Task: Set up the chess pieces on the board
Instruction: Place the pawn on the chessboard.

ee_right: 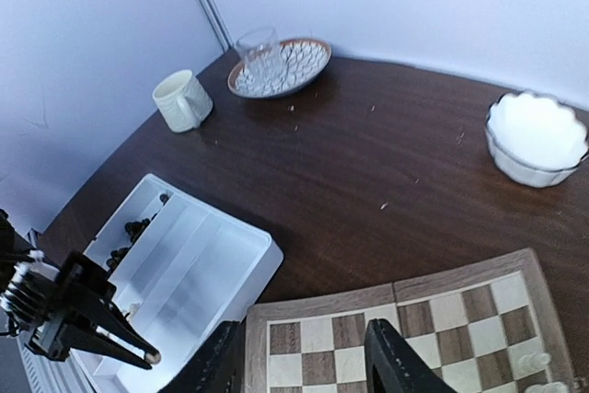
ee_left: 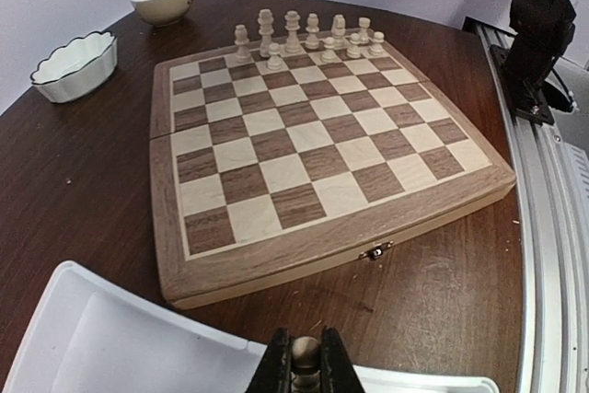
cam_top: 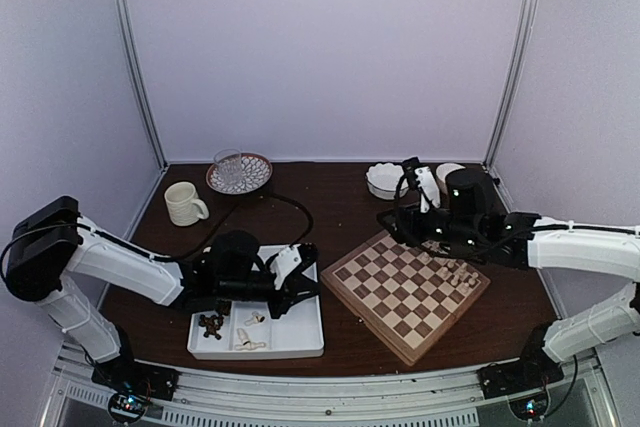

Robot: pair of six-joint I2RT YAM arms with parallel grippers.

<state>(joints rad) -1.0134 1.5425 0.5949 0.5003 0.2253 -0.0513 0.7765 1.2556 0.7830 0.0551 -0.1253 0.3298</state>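
The board [cam_top: 392,299] lies right of centre, with a group of cream chess pieces [cam_top: 462,275] along its right edge; they show as a row at the far side in the left wrist view [ee_left: 308,34]. My left gripper [cam_top: 301,287] is shut on a cream piece [ee_left: 305,354] and holds it over the right rim of the white tray [cam_top: 295,337]. My right gripper [cam_top: 392,219] is open and empty above the board's far-left corner [ee_right: 433,319]. The tray holds dark pieces [cam_top: 210,325] in its left compartment and a few cream pieces [cam_top: 248,339] in the middle one.
A cream mug [cam_top: 185,203] and a patterned plate with a glass [cam_top: 238,173] stand at the back left. Two white bowls [cam_top: 383,179] [cam_top: 447,172] stand at the back right, behind the right arm. The table's metal rail runs along the near edge.
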